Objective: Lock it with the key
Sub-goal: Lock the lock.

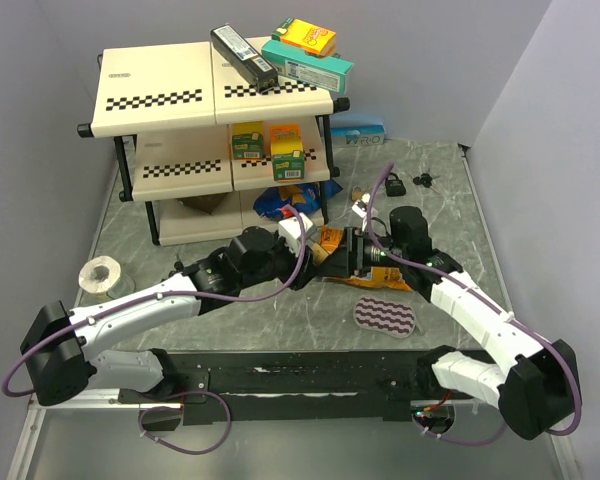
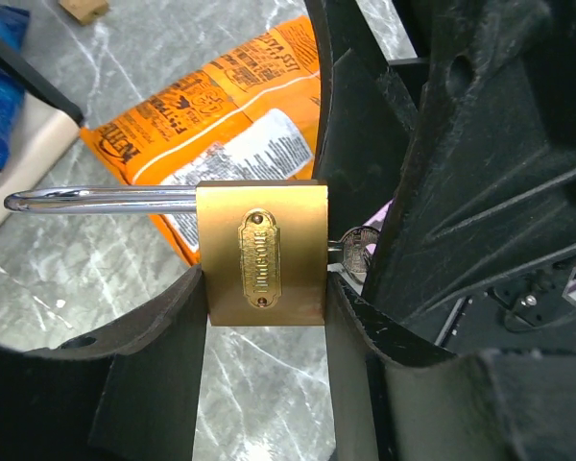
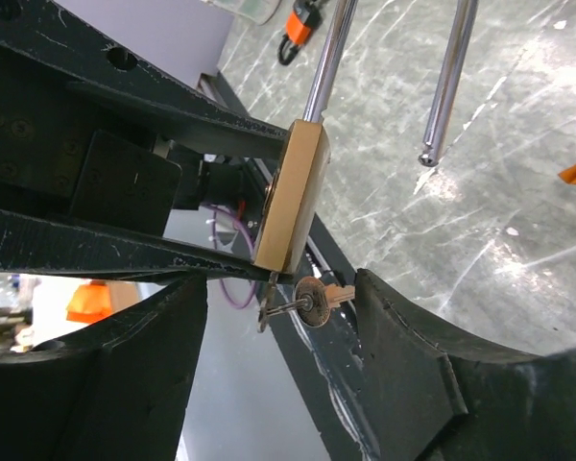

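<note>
Over the counter [image 1: 450,215], mid-scene: grips brass padlock [image 2: 261,252] in left fingers [image 2: 149,370], straddles its key [image 3: 312,303] with right fingers [image 3: 408,379] spread wide.

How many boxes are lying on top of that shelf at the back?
3. A black box lies on the left, a teal box on the right, and an orange box on or just behind the teal one. Others could be hidden behind them.

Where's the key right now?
Right wrist view: the key sticks out of the underside of the brass padlock, between the fingers of the right hand; the left hand holds the padlock.
</note>
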You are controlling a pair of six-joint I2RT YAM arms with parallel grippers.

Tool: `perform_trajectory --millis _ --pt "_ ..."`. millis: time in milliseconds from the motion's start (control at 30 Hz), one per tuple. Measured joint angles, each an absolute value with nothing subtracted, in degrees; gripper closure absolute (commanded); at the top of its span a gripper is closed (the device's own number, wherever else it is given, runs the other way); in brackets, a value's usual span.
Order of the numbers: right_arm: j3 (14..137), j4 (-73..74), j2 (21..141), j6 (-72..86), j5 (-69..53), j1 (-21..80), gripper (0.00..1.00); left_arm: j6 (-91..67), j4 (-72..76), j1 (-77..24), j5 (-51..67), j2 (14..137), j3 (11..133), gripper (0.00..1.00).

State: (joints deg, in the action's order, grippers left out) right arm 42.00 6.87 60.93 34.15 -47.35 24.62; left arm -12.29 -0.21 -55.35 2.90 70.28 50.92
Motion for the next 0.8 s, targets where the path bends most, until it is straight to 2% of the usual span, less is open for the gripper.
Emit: perform_trajectory --millis 167,433,533,667,800 --pt "42.33 6.81 61.43 34.48 -49.6 23.73 0.21 -11.44 0.64 -55.83 1.98 70.28 50.92 0.99" --pt "42.52 6.28 59.68 34.5 -52.66 18.65 0.22 -11.22 2.09 -56.82 2.81 70.28 50.92 0.99" --pt "42.54 5.54 59.7 34.96 -53.01 18.06 0.25 -11.22 2.28 -57.21 3.77 70.28 50.92 0.99" --pt "42.54 5.26 59.77 34.87 -52.95 18.06 0.36 -11.22 2.35 -57.25 4.27 70.28 50.92 0.99" --pt "42.59 5.98 60.58 34.35 -52.62 18.35 0.39 -11.05 2.39 -57.25 4.27 70.41 50.94 0.99"
